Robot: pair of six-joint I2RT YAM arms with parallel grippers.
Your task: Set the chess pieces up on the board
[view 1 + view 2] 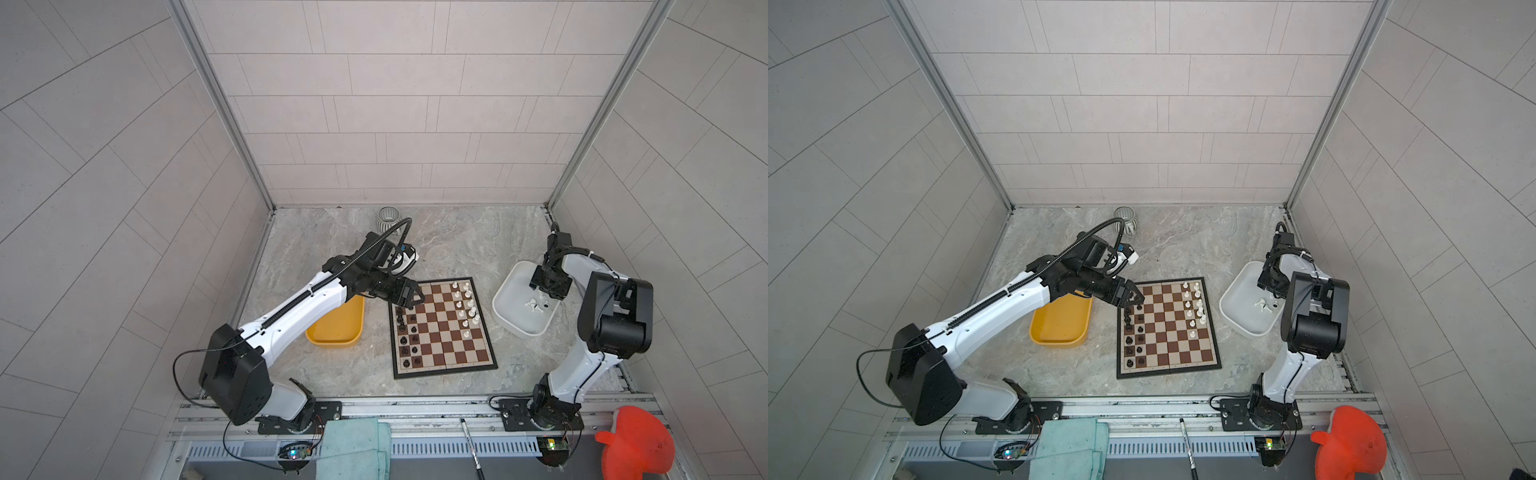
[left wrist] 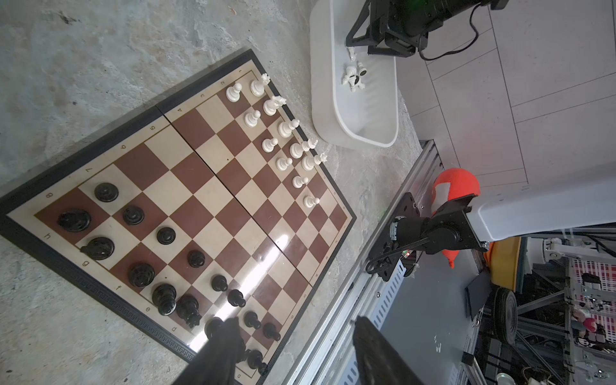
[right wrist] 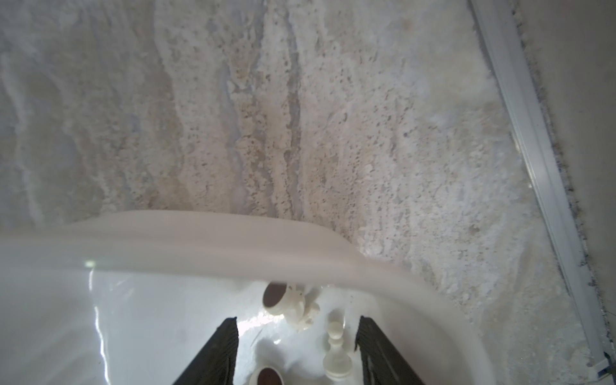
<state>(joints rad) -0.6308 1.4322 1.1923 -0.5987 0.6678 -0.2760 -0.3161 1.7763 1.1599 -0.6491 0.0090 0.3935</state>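
The board lies in the middle of the table. Black chess pieces fill its two left columns, and white chess pieces stand on the far part of its two right columns. My left gripper hovers over the board's far left corner, above the black pieces. It is open with nothing between its fingers. My right gripper is low inside the white tray. It is open, with loose white pieces lying on the tray floor between its fingers.
A yellow tray sits left of the board, partly under my left arm. A striped mug stands at the back. At the front rail lie a teal cloth, a pen and an orange object.
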